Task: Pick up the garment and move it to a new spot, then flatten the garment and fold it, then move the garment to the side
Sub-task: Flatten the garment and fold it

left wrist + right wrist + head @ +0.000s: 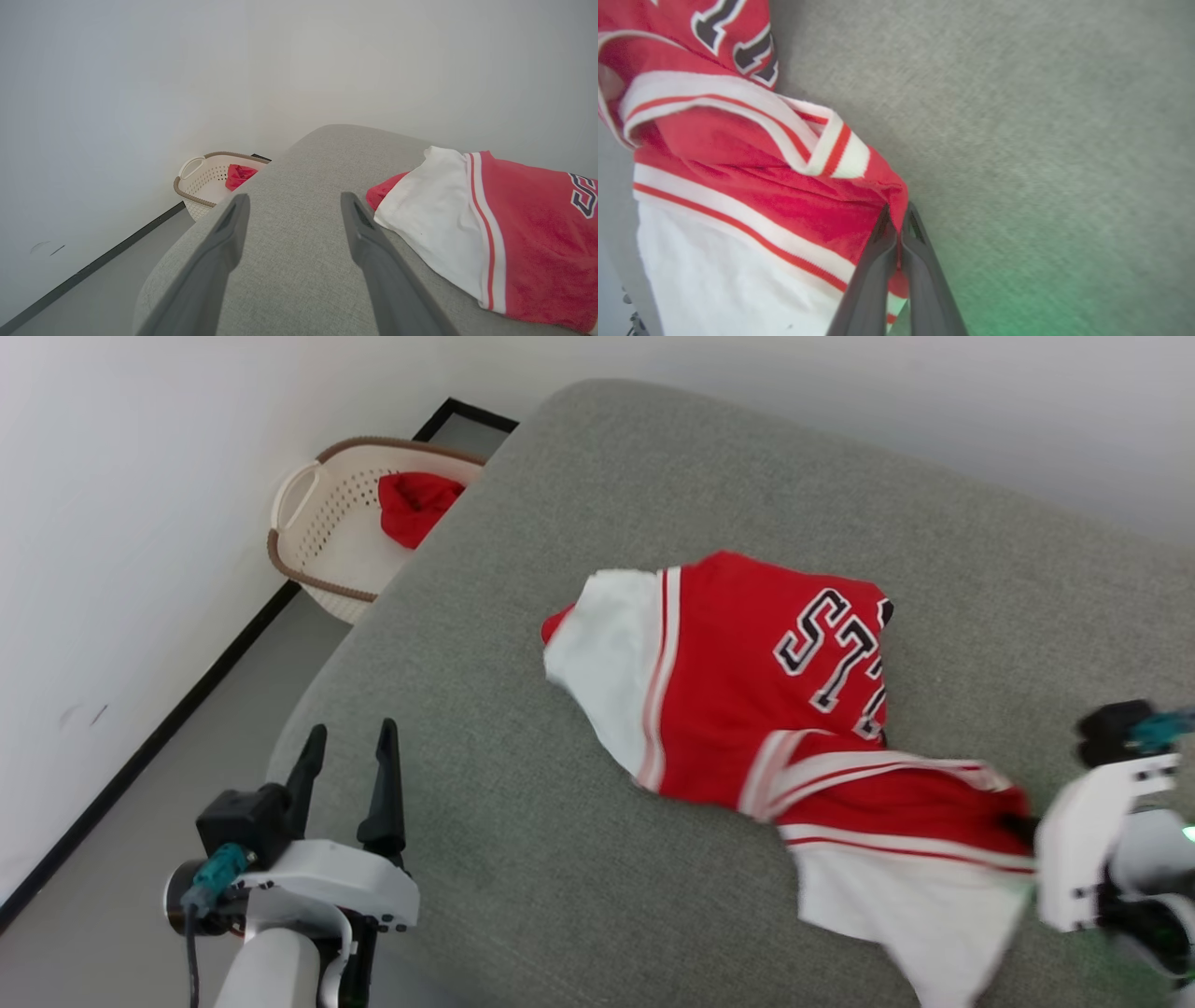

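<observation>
The garment (747, 709), a red jersey with white sleeves, striped trim and black-and-white lettering, lies crumpled on the grey cushion (523, 821). My right gripper (896, 217) is shut on a red fold of the garment (752, 196) at its edge; in the head view that gripper (1022, 829) sits at the garment's right end, its fingers hidden by cloth. My left gripper (347, 747) hangs open over the cushion's near left corner, apart from the garment. Between its fingers (224, 247) there is nothing, and the garment's white sleeve (434, 205) lies to their right.
A beige perforated basket (322, 532) holding a small red cloth (415, 504) stands on the floor by the white wall, past the cushion's left edge. The grey floor (121, 896) runs along the left. Bare cushion lies behind and to the right of the garment.
</observation>
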Available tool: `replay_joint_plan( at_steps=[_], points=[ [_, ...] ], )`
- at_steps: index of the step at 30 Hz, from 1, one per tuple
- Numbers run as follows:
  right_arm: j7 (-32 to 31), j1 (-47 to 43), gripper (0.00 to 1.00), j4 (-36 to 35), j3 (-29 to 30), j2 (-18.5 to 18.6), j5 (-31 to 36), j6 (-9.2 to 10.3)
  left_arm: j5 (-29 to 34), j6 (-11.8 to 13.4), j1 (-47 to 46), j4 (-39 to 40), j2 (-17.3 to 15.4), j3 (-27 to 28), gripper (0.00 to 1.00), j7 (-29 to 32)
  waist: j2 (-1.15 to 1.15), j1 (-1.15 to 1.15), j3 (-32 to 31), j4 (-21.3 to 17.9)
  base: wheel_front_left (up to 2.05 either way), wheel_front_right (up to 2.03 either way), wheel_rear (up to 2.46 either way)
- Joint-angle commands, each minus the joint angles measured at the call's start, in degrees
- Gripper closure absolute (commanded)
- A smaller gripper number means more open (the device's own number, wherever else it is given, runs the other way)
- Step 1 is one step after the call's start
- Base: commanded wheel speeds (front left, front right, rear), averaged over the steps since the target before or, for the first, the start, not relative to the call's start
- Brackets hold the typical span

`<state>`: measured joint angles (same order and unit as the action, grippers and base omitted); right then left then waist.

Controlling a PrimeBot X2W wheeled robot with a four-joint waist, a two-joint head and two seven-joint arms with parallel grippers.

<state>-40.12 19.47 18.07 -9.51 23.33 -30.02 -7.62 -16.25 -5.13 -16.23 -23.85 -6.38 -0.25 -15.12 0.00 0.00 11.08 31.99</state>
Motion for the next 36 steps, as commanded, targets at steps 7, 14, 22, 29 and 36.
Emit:
replay_joint_plan(
  at_steps=[7,14,22,29,36],
  points=[
    [4.8,0.8,1.00,3.3,5.1,6.4,3.0,0.17,2.1,-1.5,-1.2,-2.0,0.7,0.6,0.00,0.0,0.00,0.00,-2.1,-0.7,0.00,0.00,0.00],
    [9.5,1.5,1.00,5.2,4.6,10.8,4.1,0.17,3.0,-2.1,-1.4,-3.1,0.8,-0.1,0.00,0.0,0.00,0.00,-4.2,-1.1,0.00,0.00,0.00],
    [14.9,3.2,1.00,0.6,-5.6,14.9,4.5,0.17,3.3,-2.3,0.3,-3.8,-0.9,0.5,0.00,0.0,0.00,0.00,-7.9,-4.0,0.00,0.00,0.00],
    [15.4,-0.5,1.00,-10.9,-15.2,14.9,1.4,0.17,3.2,-2.4,2.1,-3.8,-2.0,1.5,0.00,0.0,0.00,0.00,-10.5,-7.5,0.00,0.00,0.00],
    [14.5,-9.6,1.00,-19.2,-19.2,10.6,-1.5,0.17,3.8,-2.4,3.8,-4.1,-3.4,2.9,0.00,0.0,0.00,0.00,-12.3,-10.7,0.00,0.00,0.00]
  ],
)
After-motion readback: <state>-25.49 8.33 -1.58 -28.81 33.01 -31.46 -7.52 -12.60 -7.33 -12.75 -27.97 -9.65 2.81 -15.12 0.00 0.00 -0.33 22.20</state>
